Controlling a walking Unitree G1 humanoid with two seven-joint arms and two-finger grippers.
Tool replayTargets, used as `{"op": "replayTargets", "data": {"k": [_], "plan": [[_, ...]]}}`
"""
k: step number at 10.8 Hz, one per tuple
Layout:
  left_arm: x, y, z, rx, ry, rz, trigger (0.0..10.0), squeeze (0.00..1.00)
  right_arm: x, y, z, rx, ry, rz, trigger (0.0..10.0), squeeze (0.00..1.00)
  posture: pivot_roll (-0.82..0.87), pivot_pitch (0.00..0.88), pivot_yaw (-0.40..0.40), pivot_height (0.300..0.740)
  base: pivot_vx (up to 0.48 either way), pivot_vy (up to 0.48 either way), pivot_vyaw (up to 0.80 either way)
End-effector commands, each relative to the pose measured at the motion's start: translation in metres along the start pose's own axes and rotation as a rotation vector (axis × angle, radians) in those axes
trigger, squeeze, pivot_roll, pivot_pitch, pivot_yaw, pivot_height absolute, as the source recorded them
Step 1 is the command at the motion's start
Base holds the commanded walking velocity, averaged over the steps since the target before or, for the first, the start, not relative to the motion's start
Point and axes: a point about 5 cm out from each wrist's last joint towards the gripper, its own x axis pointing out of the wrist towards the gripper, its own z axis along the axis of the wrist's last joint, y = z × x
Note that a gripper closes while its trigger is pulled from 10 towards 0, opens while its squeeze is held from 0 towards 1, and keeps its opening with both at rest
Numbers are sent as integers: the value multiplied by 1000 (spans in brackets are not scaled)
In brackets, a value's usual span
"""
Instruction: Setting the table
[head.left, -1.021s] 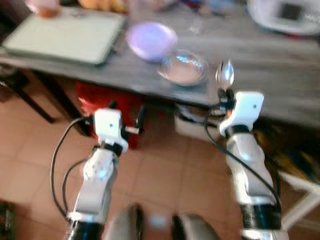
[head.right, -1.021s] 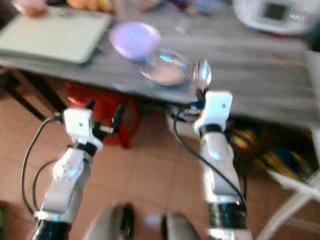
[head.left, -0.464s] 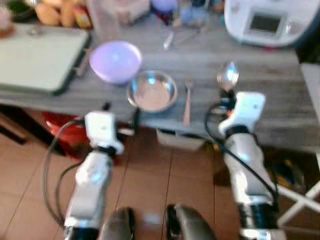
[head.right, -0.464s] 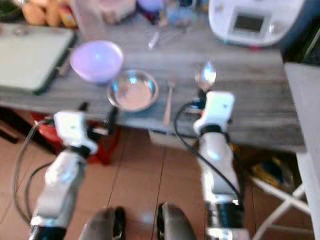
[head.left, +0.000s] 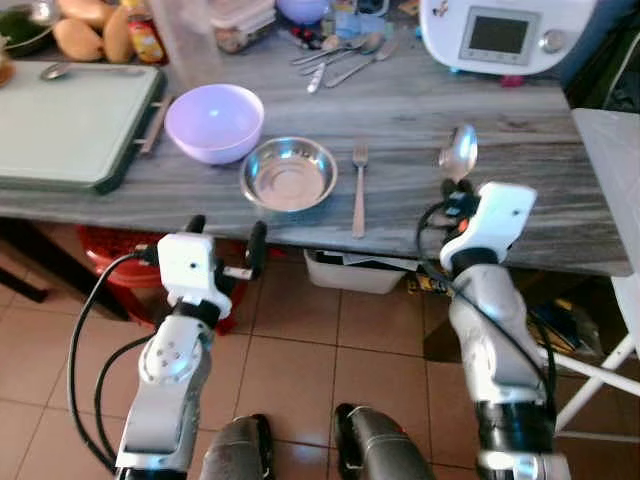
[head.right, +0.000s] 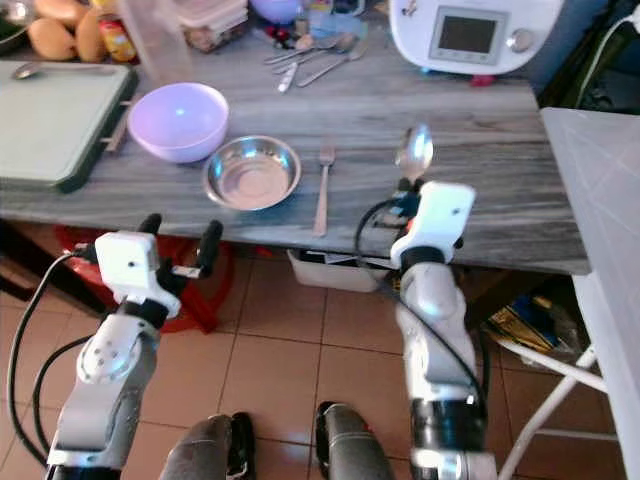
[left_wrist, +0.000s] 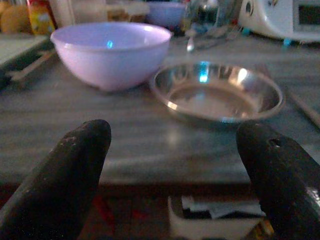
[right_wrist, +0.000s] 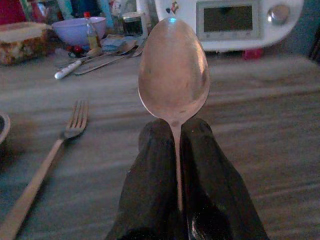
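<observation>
Now nearer the counter. Right end effector clamped on spoon, upright above counter edge, right of fork; left end effector spread, empty, before steel bowl. Placing step; next, probably lower spoon beside fork.

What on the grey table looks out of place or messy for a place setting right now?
Nothing is spilled or damaged. The loose pile of cutlery lies scattered at angles at the table's far side. The silver fork lies straight beside the shallow steel bowl. The right pincer is shut on a silver spoon.
</observation>
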Motion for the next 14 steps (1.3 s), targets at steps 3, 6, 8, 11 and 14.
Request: {"op": "replayTargets", "data": {"k": [3, 6, 8, 11, 14], "plan": [[-5, 5, 1, 22, 22, 7, 10000, 0, 13, 1, -8, 99, 97, 10, 10000, 0, -23, 248, 27, 740, 0, 0, 0], [-10, 5, 0, 16, 42, 6, 10000, 0, 24, 9, -6, 135, 137, 43, 10000, 0, -16, 264, 24, 740, 0, 0, 0], [-11, 4, -1, 14, 55, -4, 10000, 0, 32, 14, -6, 183, 184, 45, 10000, 0, -16, 270, 21, 740, 0, 0, 0], [-11, 2, -1, 11, 62, -14, 10000, 0, 31, 20, -12, 216, 240, 40, 10000, 0, -17, 272, 21, 740, 0, 0, 0], [-9, -1, -2, 1, 70, -29, 10000, 0, 37, 23, -13, 267, 280, -2, 10000, 0, -21, 273, 22, 740, 0, 0, 0]]}}
